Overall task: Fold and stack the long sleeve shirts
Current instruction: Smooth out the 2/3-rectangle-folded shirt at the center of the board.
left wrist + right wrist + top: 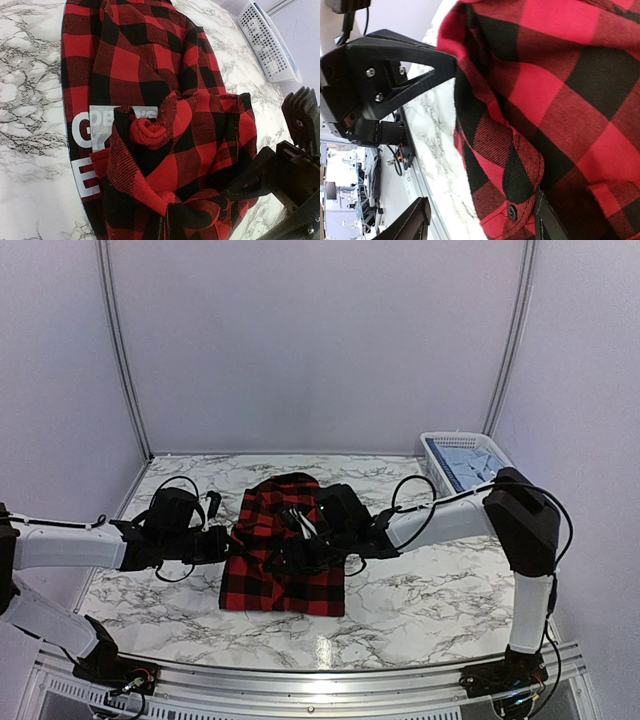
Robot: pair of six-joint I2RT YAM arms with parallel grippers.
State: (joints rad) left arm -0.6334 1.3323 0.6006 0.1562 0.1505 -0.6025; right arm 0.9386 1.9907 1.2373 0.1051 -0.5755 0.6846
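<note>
The red-and-black check shirt [283, 558] lies partly folded in the middle of the marble table, with a white printed label [87, 131] showing on its left side. My left gripper [169, 216] is shut on a bunched fold of this shirt at its near left edge [232, 543]. My right gripper [480, 222] stands open over the shirt's middle [305, 538]. A buttoned cuff [520, 175] lies between its fingers, with one finger [412, 220] over bare table. Pale blue cloth, the other shirt [470, 464], lies in the basket.
A white lattice basket [430, 452] stands at the back right corner of the table. The metal front rail [320, 675] runs along the near edge. White walls close in the table on three sides.
</note>
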